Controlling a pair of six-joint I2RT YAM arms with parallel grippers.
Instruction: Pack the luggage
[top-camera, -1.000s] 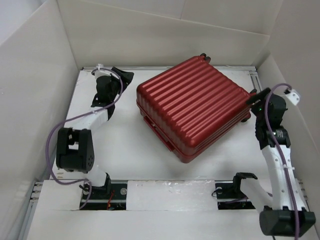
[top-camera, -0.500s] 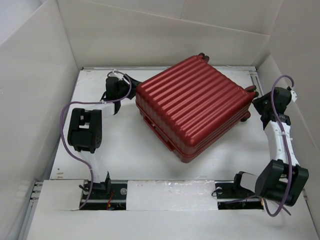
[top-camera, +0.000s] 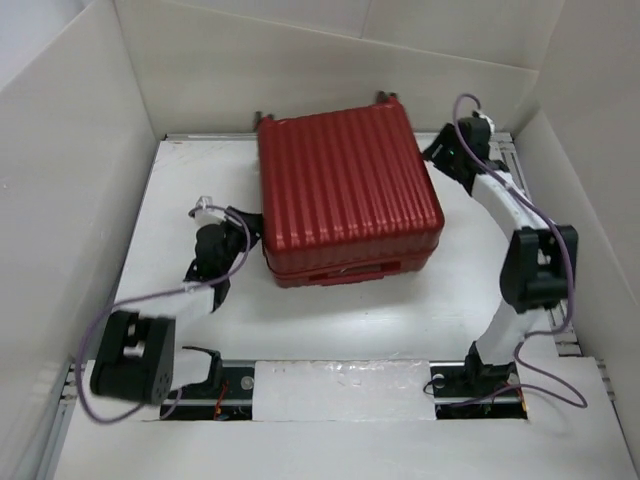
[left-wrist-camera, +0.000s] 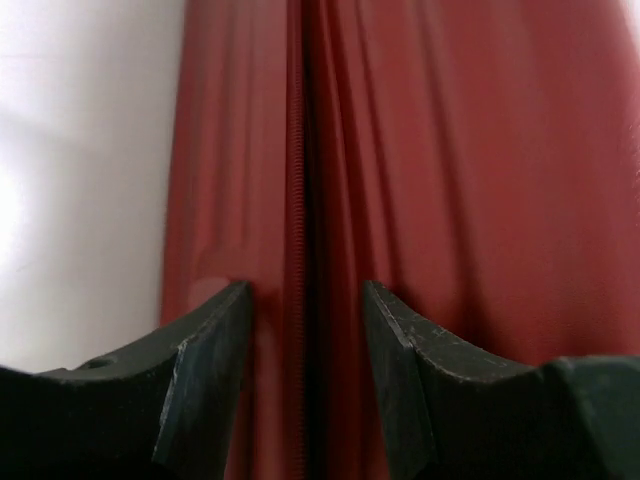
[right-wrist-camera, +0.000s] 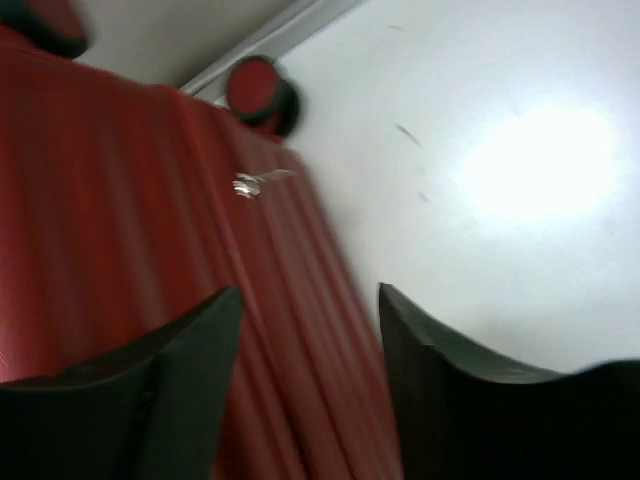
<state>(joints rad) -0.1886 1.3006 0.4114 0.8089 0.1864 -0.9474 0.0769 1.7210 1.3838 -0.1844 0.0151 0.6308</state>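
The white worktop (top-camera: 180, 200) carries the luggage (top-camera: 345, 195), which lies flat and shut with its ribbed shell up, at the far middle and close to the far wall. The left arm (top-camera: 150, 300) reaches to its near left corner, the right arm (top-camera: 500, 205) to its far right side. The overhead view does not show the jaws up close; the wrist views do. The left claw (left-wrist-camera: 305, 330) stands partly open and empty, its fingers either side of the zipper seam (left-wrist-camera: 297, 150) in the red side. The right claw (right-wrist-camera: 310, 340) is also partly open and holds nothing, at the shell's edge beside bare worktop. That view alone shows a wheel (right-wrist-camera: 260, 90) close up and a small metal zipper pull (right-wrist-camera: 255, 183).
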